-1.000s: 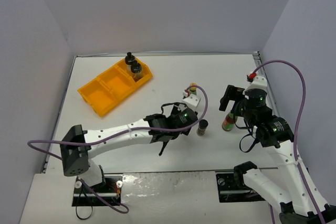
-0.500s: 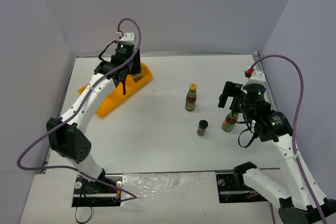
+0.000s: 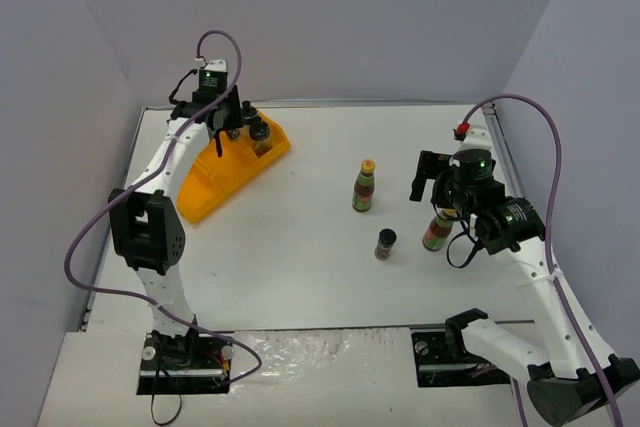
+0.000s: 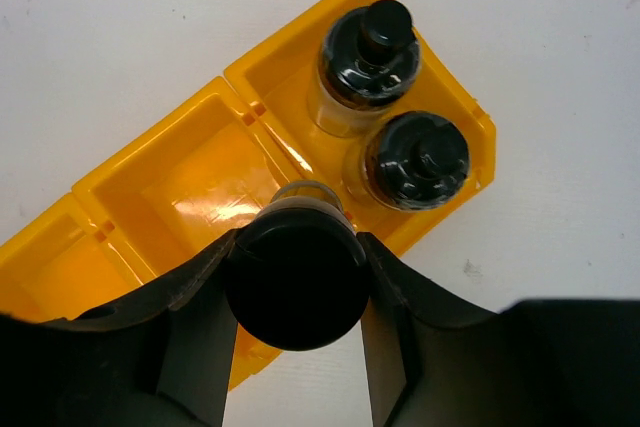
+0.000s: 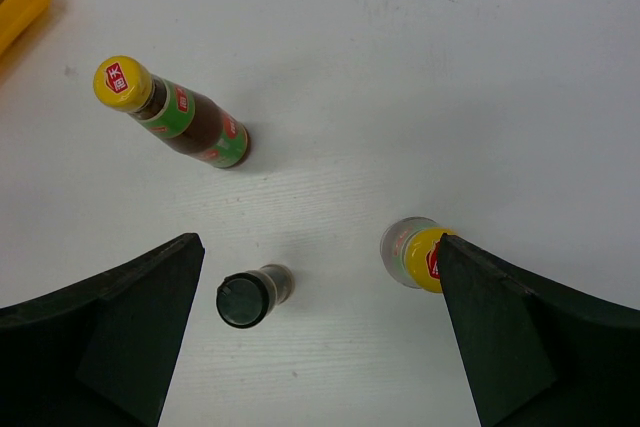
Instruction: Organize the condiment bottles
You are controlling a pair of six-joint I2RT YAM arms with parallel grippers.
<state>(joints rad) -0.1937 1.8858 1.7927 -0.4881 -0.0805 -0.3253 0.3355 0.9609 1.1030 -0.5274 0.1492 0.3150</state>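
Two of the six condiment bottles are already put away: the wide black-lidded jars (image 4: 415, 159) sit side by side in one end compartment of the orange tray (image 4: 150, 177), which lies at the far left of the desk (image 3: 300, 277). A third is partway there. The left tool (image 4: 295, 239) is clenched on the held spice jar (image 4: 296, 287), a tiny black-capped one, with a finger pressed to each side of it. It hangs over the tray near the wall between the middle compartment and the filled one; which of the two lies under it, and how high it hangs, I cannot tell. The middle compartment shows only bare orange floor, and the far end compartment is mostly out of the wrist view. Three bottles stand upright and loose on the desk, well apart from the tray: the first sauce bottle (image 3: 366, 185) near the middle, the loose spice jar (image 3: 385, 243) just in front of it, and the second sauce bottle (image 3: 437, 230) to the right. The right tool (image 5: 318, 247) is released and grasps nothing. Its jaws stand wide above the second sauce bottle, whose yellow cap shows just beside one finger in the wrist view. By my reckoning the job is about a third done, nearly half once the held jar is set down. The loose spice jar and both sauce bottles are left to carry over, probably as pairs in the two free compartments.
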